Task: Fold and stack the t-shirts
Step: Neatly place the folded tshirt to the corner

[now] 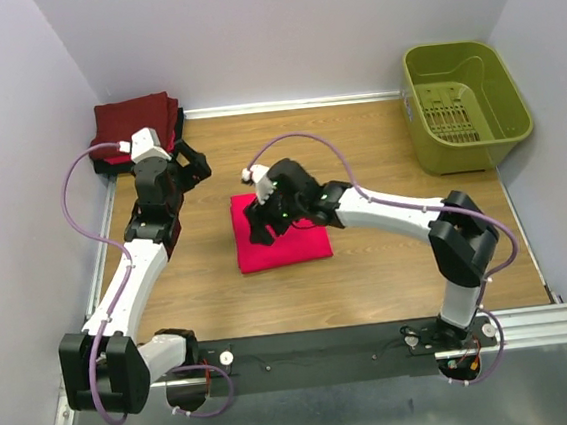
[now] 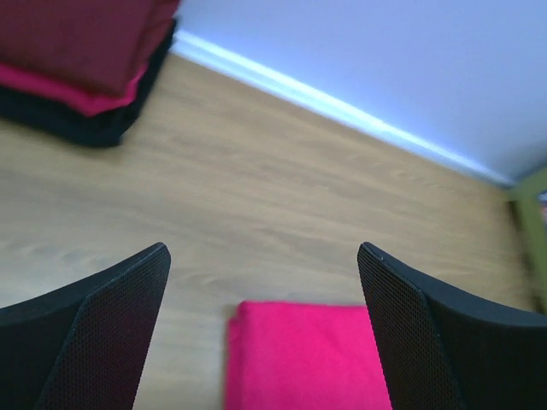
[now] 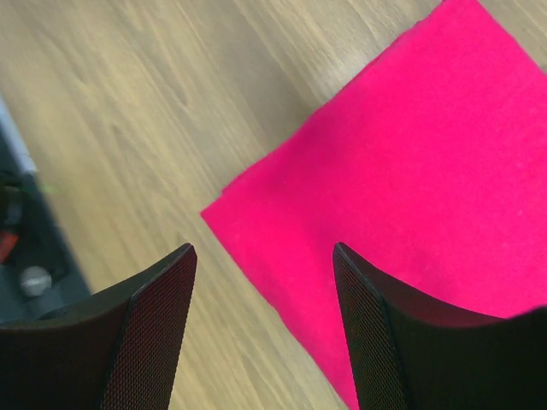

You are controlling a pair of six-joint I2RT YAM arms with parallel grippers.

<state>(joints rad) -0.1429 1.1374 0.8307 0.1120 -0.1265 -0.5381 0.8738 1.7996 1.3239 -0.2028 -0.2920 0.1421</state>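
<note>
Pale lavender walls [image 1: 276,32] are closing in a wooden table [image 1: 378,153] on three sides. At its middle, a bright pink-red t-shirt [image 1: 297,246] is lying folded into a flat square, with no other cloth touching it. A stack of folded t-shirts [image 1: 136,124] is sitting in the far left corner against the wall, with a dark maroon one on top, a pink-red layer under it and a black one at the bottom. An olive-green basket [image 1: 459,158] is standing in the far right corner, well apart from all the cloth. The right gripper [image 3: 262,248] is hanging low over the left edge of the pink-red t-shirt with its fingers spread; one finger is showing over bare wood and the other over the cloth, and nothing is being pinched between them. The left gripper [image 2: 265,248] is hovering between the stack and the pink-red t-shirt, its fingers gaping wide apart and carrying nothing, with only wood and the shirt's edge showing in the gap.
</note>
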